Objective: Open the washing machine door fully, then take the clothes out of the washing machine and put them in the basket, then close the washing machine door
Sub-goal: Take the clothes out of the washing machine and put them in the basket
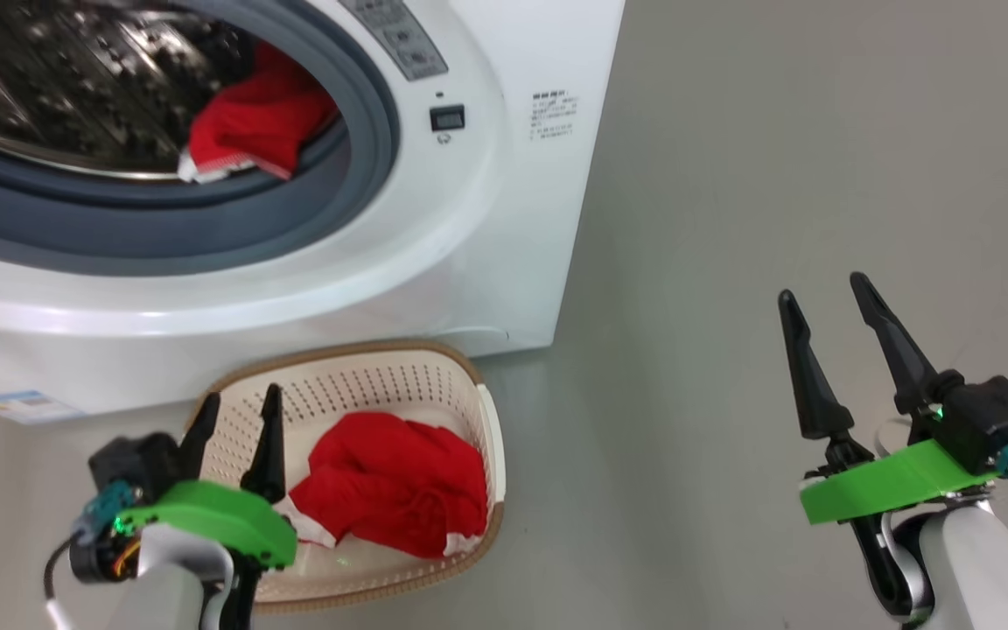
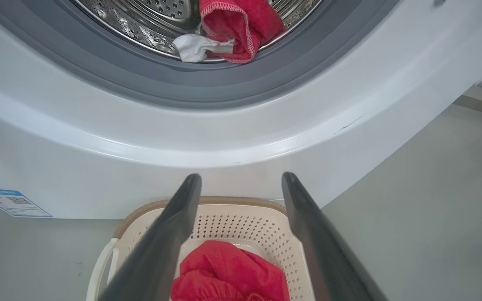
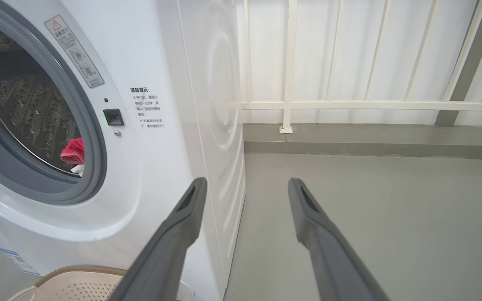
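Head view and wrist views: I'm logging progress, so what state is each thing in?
washing machine: opening uncovered.
basket: upright on the floor, partly filled.
red garment: inside the machine, near its front edge.
second red garment: crumpled in the basket, released.
left gripper: open, empty, over the basket.
right gripper: open, empty.

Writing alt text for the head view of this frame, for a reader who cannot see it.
A white washing machine with its drum open holds one red garment, and a second red garment lies in the cream basket on the floor in front of it. The left gripper hovers open over the basket's left side; the right gripper is open above grey floor.
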### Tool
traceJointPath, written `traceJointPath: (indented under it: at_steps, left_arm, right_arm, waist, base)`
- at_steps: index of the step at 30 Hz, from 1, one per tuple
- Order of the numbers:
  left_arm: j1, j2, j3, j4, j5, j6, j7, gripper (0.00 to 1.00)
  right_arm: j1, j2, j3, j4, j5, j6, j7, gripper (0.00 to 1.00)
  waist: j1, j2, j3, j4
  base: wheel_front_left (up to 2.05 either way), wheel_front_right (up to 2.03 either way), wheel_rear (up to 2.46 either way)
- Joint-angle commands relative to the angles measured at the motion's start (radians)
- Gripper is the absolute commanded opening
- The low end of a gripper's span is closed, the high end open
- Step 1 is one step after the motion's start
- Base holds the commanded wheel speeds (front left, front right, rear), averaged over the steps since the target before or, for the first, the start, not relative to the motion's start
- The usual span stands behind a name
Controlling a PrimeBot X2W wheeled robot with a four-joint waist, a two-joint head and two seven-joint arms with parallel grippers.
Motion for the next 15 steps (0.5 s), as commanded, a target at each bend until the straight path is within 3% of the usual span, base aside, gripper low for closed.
traceJointPath:
  at_steps: [1, 15]
  left_arm:
    - [0.023, 0.026, 0.037, -0.034, 0.011, 0.007, -0.012, 1.0]
    - [0.196, 0.012, 0.098, -0.293, 0.118, -0.005, -0.012, 1.0]
  right_arm:
    - [0.01, -0.001, 0.015, -0.021, 0.005, 0.006, -0.006, 1.0]
    - [0.084, -0.012, 0.019, -0.015, 0.037, 0.006, -0.006, 1.0]
  waist:
    - [0.0, 0.0, -0.047, 0.01]
    - [0.0, 0.0, -0.168, -0.002]
  base:
    - [0.0, 0.0, 0.0]
    - [0.0, 0.0, 0.0]
